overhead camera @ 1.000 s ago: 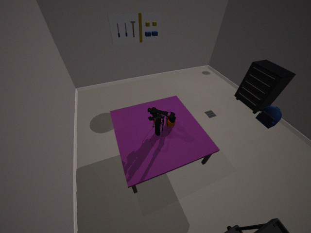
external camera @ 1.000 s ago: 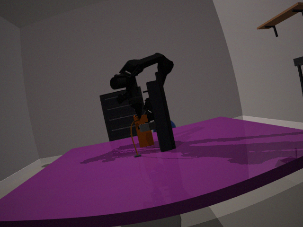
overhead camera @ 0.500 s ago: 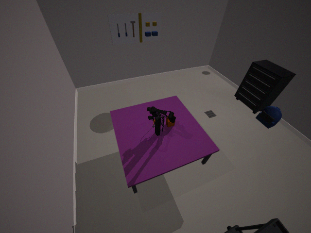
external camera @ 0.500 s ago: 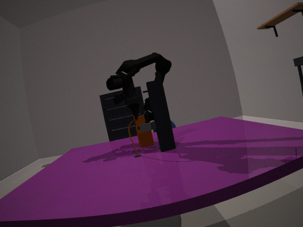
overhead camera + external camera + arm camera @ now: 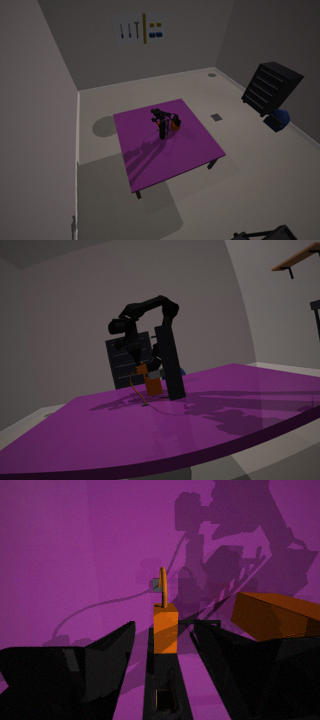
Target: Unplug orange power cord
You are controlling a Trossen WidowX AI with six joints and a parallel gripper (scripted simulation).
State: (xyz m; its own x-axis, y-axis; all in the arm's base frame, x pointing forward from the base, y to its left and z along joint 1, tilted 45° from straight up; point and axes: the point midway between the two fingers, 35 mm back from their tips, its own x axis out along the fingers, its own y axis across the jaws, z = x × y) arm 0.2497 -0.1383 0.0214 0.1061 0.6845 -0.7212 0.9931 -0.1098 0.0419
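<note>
The orange plug [image 5: 141, 369] [image 5: 165, 632] [image 5: 158, 124] hangs a little above the table, at the left end of a grey block [image 5: 154, 374] that sticks out from a tall dark upright body [image 5: 170, 364] [image 5: 162, 131]. I cannot tell whether its prongs are in a socket or which part is the power strip. My gripper [image 5: 164, 624] [image 5: 139, 366] is open, its fingertips on either side of the plug, with a gap on each side in the wrist view. The orange cord [image 5: 131, 382] [image 5: 164, 586] bends down from the plug to a small grey anchor [image 5: 145, 404] [image 5: 156, 585] on the table.
A large orange box [image 5: 154, 389] [image 5: 280, 614] [image 5: 175, 126] stands close to the right of the fingers in the wrist view. A thin dark frame [image 5: 207, 622] is just beyond the right finger. The purple table [image 5: 165, 160] [image 5: 103, 441] carries everything.
</note>
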